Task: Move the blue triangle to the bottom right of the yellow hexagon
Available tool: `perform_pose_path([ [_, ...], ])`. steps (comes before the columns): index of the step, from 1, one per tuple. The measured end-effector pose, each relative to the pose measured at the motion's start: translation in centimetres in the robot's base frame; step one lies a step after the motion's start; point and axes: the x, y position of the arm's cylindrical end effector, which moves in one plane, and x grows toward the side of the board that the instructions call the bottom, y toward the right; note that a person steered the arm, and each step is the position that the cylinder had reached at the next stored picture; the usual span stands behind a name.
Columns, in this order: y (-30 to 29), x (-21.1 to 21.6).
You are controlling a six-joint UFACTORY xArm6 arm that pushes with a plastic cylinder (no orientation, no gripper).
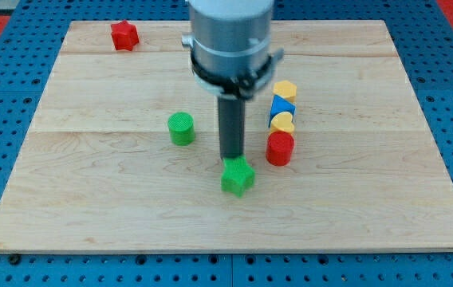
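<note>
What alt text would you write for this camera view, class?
My tip rests just above a green star block. To its right, a yellow hexagon, blue triangle, yellow heart and red cylinder form a column.

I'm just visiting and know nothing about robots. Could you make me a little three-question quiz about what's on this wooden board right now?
1. True or false: the blue triangle sits between two yellow blocks in the column at the view's right.
2. Which block is my tip right beside? A) red cylinder B) green star C) green cylinder
3. Fill in: the block near the board's top left corner is coloured ____.

Key
1. True: the yellow hexagon is above it and the yellow heart below.
2. B
3. Red: the red star.
</note>
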Motion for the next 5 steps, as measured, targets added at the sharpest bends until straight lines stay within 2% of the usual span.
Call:
perform_pose_path([
  [2,1.1,0.7],
  [3,3.5,0.7],
  [5,3.0,-6.9],
])
